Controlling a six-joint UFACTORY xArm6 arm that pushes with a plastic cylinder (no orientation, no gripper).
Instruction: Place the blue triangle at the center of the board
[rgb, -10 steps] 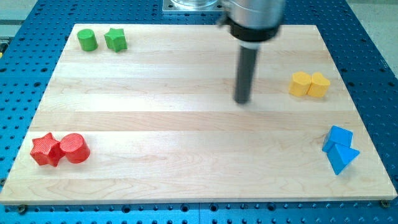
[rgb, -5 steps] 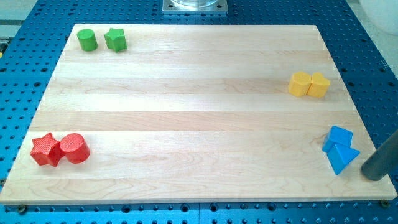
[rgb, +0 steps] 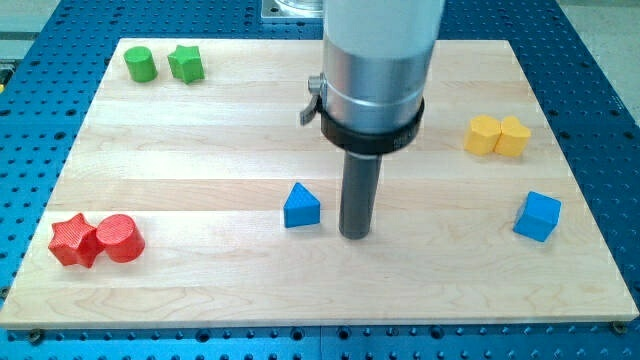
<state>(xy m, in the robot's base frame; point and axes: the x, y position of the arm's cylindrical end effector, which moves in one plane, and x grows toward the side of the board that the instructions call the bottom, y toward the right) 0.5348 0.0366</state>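
The blue triangle (rgb: 301, 206) lies near the middle of the wooden board (rgb: 200, 150), slightly toward the view's bottom. My tip (rgb: 355, 234) rests on the board just to the view's right of the triangle, a small gap apart from it. A blue cube (rgb: 537, 216) sits alone near the board's right edge.
A green cylinder (rgb: 140, 64) and green star (rgb: 186, 63) sit at the top left. A red star (rgb: 73, 240) and red cylinder (rgb: 120, 238) touch at the bottom left. Two yellow blocks (rgb: 497, 135) sit at the right.
The blue triangle has moved from beside the blue cube at the right edge leftward to near the board's middle. My tip has come from the far right to beside it.
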